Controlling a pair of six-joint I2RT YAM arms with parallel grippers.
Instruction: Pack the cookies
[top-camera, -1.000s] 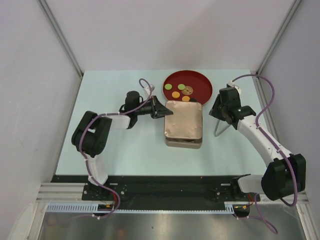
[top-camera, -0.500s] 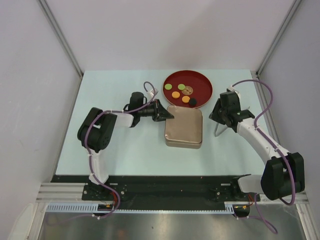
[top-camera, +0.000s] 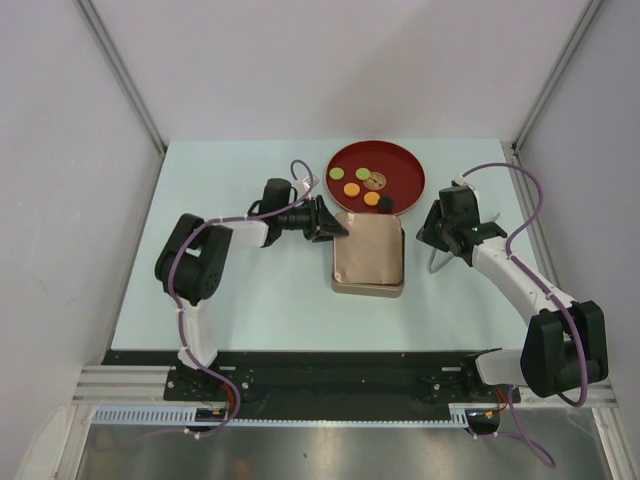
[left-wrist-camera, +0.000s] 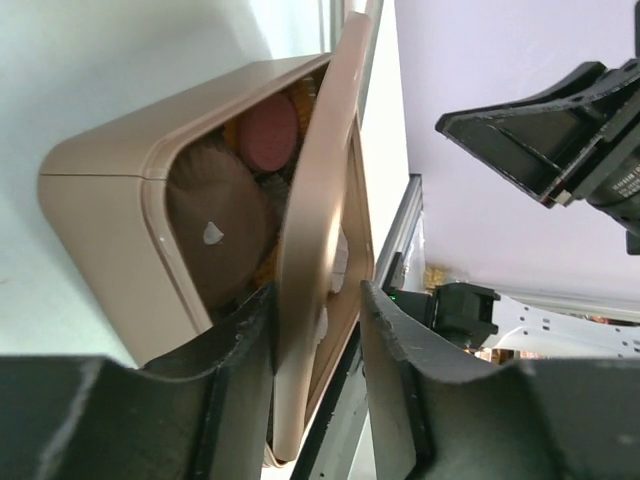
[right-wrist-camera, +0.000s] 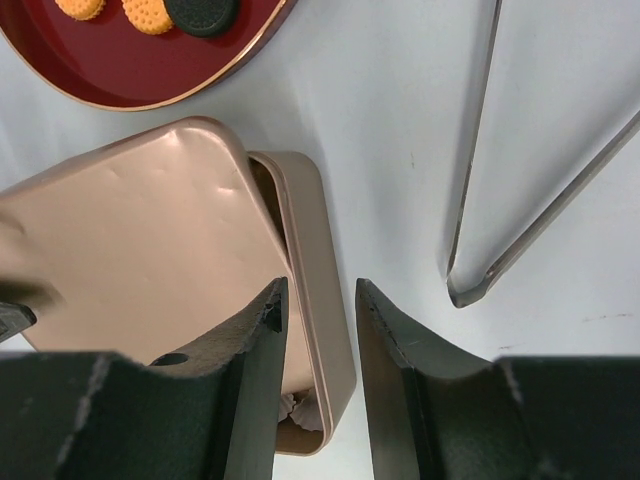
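Tabletop (top-camera: 240, 300): pale blue-green, both arms reaching in from the near edge.

Plate (top-camera: 400, 165): dark red, round, at the far middle, just behind the box.

Box (top-camera: 368, 288): tan, rounded corners, centre of the tabletop. Lid (top-camera: 368, 248) lies on it tilted and not seated. The left wrist view looks into the gap on the left side. The right wrist view shows the box's right rim uncovered.

Left hand (left-wrist-camera: 315, 290): at the lid's left edge, fingers narrowly apart with the edge between them. One finger (left-wrist-camera: 235, 370) lies against the lid, and whether the pair pinches it I cannot tell.

Right hand (right-wrist-camera: 318, 290): above the box's right rim, fingers a narrow gap apart, nothing between them.

Tongs (right-wrist-camera: 463, 296): metal, V-shaped, flat on the tabletop just right of the box, apart from it.

Cookies (top-camera: 351, 189): five on the plate (two green, two orange, one black (top-camera: 386, 204) at the near rim). One pink cookie (left-wrist-camera: 270, 132) sits inside the box, next to a brown paper cup (left-wrist-camera: 210, 235). The rest of the box's contents are partly hidden by the lid.
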